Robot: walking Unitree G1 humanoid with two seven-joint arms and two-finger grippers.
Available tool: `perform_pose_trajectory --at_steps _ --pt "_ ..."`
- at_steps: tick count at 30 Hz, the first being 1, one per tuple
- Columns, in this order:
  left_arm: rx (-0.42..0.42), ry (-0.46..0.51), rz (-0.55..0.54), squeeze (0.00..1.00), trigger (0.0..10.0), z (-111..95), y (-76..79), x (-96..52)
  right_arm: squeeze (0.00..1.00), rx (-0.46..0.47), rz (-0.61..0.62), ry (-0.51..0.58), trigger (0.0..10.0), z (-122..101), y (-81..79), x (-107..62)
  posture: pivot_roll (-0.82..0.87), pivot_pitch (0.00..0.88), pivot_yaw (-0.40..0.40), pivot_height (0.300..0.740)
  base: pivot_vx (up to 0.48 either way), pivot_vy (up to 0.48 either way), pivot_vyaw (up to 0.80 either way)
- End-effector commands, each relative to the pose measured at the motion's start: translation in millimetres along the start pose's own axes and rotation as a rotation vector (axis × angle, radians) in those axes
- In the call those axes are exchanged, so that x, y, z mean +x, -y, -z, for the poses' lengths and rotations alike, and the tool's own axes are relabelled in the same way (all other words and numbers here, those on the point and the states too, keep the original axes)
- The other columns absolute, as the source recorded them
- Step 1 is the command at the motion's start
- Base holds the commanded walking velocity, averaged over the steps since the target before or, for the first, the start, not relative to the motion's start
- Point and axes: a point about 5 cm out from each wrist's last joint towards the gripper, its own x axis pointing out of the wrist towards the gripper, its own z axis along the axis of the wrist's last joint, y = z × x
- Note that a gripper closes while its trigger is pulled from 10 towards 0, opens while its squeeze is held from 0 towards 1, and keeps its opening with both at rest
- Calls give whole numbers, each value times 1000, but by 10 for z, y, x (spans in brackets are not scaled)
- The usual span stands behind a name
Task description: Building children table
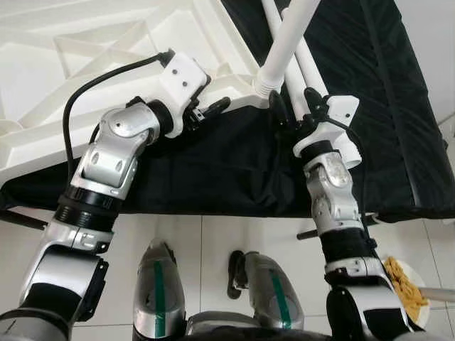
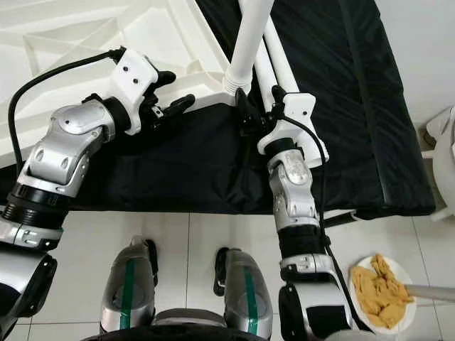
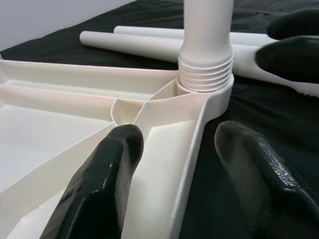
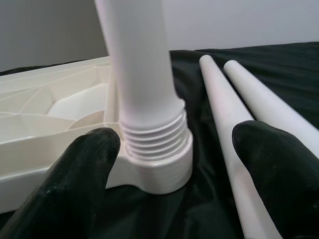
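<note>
While white leg (image 4: 142, 74) stands in tabletop (image 3: 75, 119) socket; both fingers open.

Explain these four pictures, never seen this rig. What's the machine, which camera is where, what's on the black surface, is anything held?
It is a humanoid robot with two silver arms, each ending in a gripper of two black fingers. The two wide pictures come from a stereo camera on its head, looking down past its own legs. The two close ones come from cameras on the wrists, looking along the fingers.

On the black cloth lies an upside-down white tabletop. One white leg stands in the threaded corner socket; two loose legs lie beside it on the cloth.

The left gripper is open, its fingers astride the tabletop's edge near that corner. The right gripper is open too, its fingers on either side of the standing leg's threaded base. Neither is closed on anything.

A mop sits on the floor at the right.
</note>
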Motion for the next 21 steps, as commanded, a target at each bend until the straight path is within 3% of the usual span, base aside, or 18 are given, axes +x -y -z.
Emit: perform_pose_trajectory --at_steps 1,7,21 --pt "7 -14 23 0 10000 30 56 54 0 0 10 -14 10000 8 47 -42 76 105 -68 740 0 0 0" --pt "-39 -142 66 0 10000 235 73 213 0 -9 13 -22 10000 -17 63 -72 68 96 -68 740 0 0 0" --pt "-36 -179 100 0 10000 306 62 316 0 -8 23 -16 10000 -62 65 -41 49 64 -51 740 0 0 0"
